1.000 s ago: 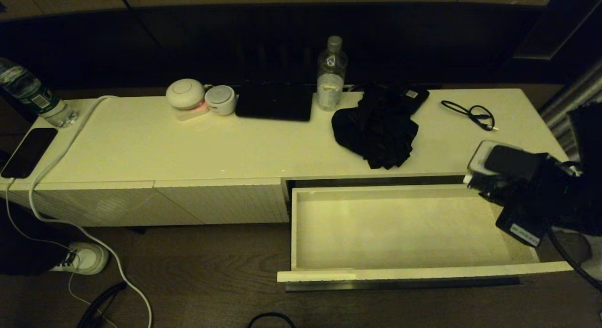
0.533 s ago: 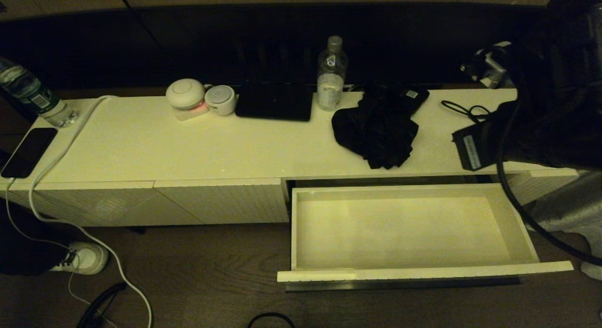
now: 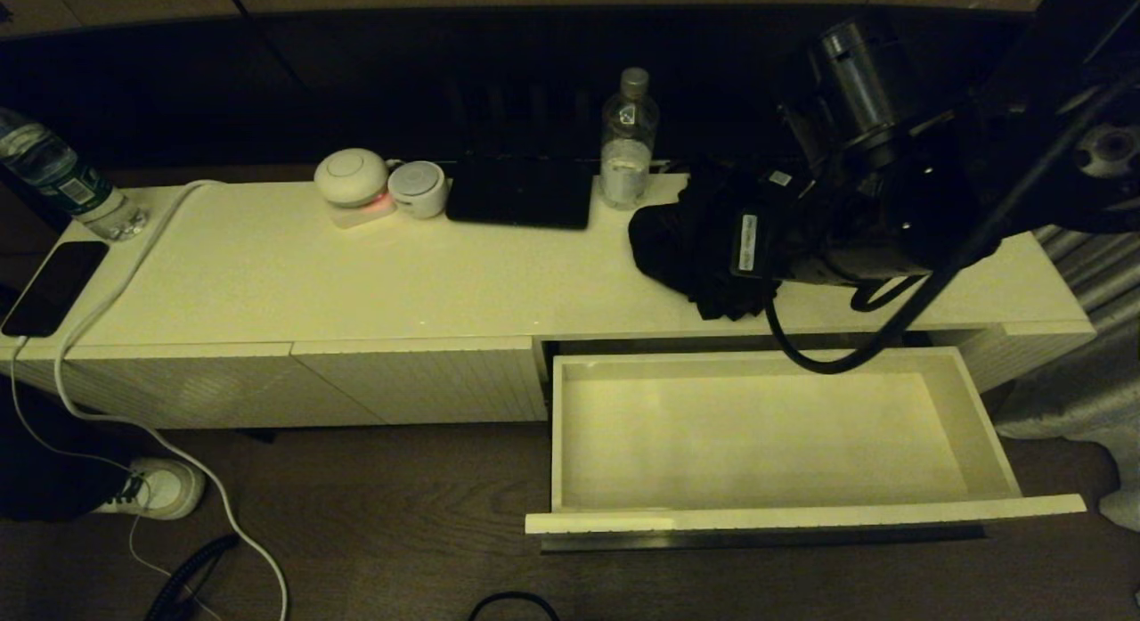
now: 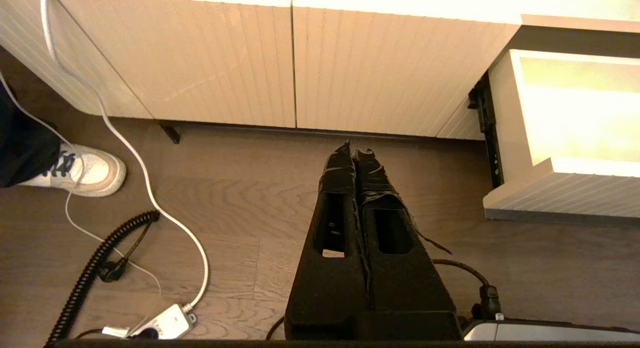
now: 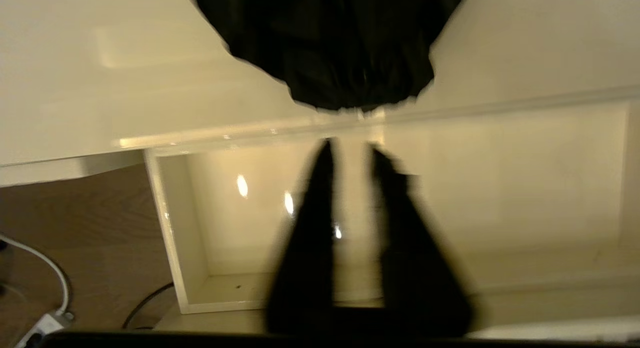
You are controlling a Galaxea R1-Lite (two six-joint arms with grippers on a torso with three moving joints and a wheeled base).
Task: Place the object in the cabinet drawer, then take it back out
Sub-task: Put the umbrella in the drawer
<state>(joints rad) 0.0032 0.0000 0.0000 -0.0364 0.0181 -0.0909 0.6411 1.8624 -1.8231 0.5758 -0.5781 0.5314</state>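
Head view: black bundle [image 3: 704,247] on desk [image 3: 356,273] behind open drawer [image 3: 757,434]. Right wrist view only: right pincer [image 5: 350,151] slightly apart, short of bundle. Left wrist view: left pincer [image 4: 356,151] together, above floor.

Clutter on and around the long cream table

A clear water bottle [image 3: 629,140] stands at the back beside a flat black slab [image 3: 520,193]; two round white gadgets [image 3: 378,186] (touching) sit further left, a second bottle [image 3: 62,180] and phone [image 3: 55,287] at the far end, its white cable [image 3: 107,291] trailing to the floor near a sneaker [image 3: 160,489].
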